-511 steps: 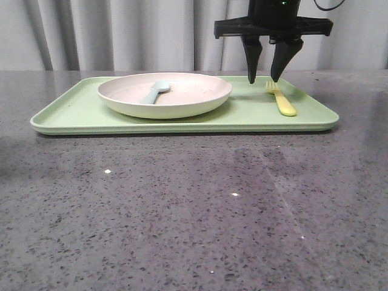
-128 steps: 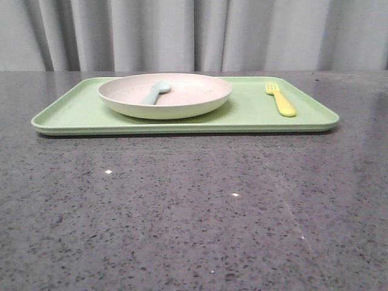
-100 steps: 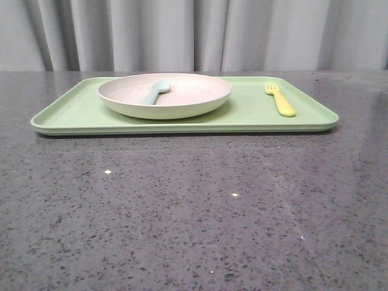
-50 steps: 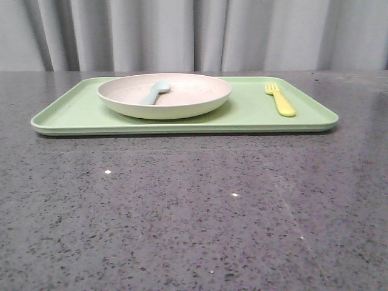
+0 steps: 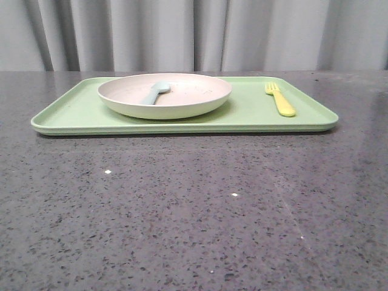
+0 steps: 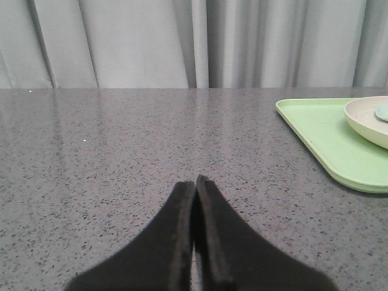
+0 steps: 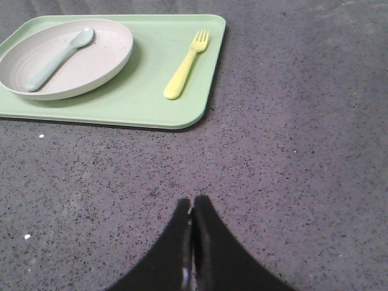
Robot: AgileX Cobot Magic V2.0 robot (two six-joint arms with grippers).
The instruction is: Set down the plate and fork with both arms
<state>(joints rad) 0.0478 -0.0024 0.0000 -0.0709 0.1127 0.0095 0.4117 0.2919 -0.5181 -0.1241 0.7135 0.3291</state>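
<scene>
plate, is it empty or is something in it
Not empty. A pale blue spoon lies inside the plate, bowl end up near the rim. The yellow fork lies outside it, on the tray.

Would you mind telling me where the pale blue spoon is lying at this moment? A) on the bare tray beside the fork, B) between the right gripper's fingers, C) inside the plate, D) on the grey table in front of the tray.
C: the pale blue spoon lies inside the plate, while the fork lies apart on the tray.
</scene>
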